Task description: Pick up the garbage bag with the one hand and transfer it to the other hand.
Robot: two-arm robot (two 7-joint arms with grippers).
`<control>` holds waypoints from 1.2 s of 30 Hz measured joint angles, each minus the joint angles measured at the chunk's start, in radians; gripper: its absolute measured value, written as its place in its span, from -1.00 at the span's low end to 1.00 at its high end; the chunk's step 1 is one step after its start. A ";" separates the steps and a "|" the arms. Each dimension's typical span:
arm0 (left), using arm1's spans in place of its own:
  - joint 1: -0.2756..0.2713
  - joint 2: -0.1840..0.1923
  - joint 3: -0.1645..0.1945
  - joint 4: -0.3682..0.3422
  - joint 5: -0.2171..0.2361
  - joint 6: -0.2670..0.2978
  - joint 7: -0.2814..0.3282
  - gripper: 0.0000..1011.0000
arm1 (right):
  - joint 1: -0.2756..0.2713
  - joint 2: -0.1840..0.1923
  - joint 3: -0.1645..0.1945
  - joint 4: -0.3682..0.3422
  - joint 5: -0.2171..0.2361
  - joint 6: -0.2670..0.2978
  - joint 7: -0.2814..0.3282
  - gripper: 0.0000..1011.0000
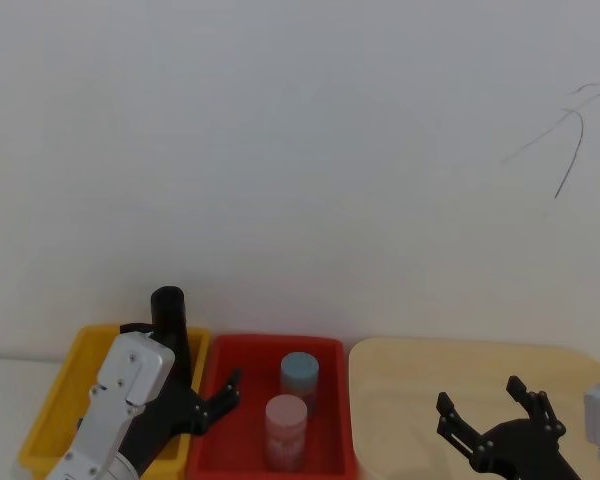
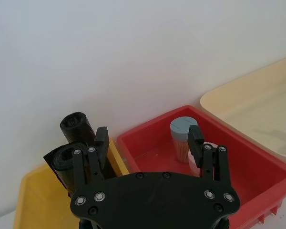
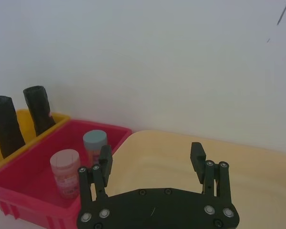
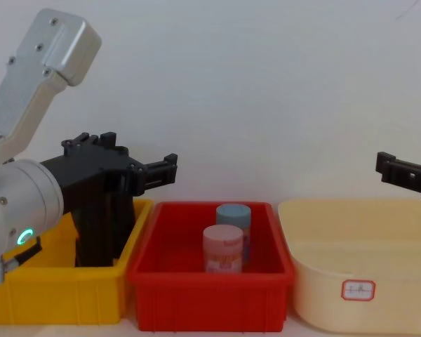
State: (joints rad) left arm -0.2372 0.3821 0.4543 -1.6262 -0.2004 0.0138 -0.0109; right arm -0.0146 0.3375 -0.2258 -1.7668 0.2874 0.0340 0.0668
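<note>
Against a plain white wall, the garbage bag [image 2: 62,164] is standing upright in the yellow bin [image 2: 33,200], with a second black roll [image 2: 77,126] just behind it. The left hand [image 2: 148,136] is hovering open where that bin meets the red bin [image 2: 152,124], one finger beside the bag. The right hand [image 3: 151,152] is hanging open over the beige tub [image 3: 257,167].

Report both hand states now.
Left hand: open, empty, above where the yellow bin meets the red bin.
Right hand: open, empty, above the cream tub.
</note>
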 joint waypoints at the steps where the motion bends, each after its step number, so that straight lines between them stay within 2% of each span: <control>1: 0.000 0.000 0.000 0.000 0.000 0.000 0.000 0.98 | 0.000 0.000 0.000 0.000 0.000 0.000 0.000 0.98; 27: 0.003 0.003 -0.002 -0.006 0.000 0.000 -0.006 0.98 | 0.000 0.000 0.000 0.000 0.000 0.000 0.000 0.98; 36: 0.041 0.045 -0.034 -0.053 -0.034 0.002 -0.048 0.98 | 0.000 0.000 0.000 0.000 0.000 0.000 0.000 0.98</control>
State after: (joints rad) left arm -0.1966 0.4272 0.4203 -1.6787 -0.2342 0.0156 -0.0589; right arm -0.0146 0.3375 -0.2259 -1.7668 0.2874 0.0340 0.0668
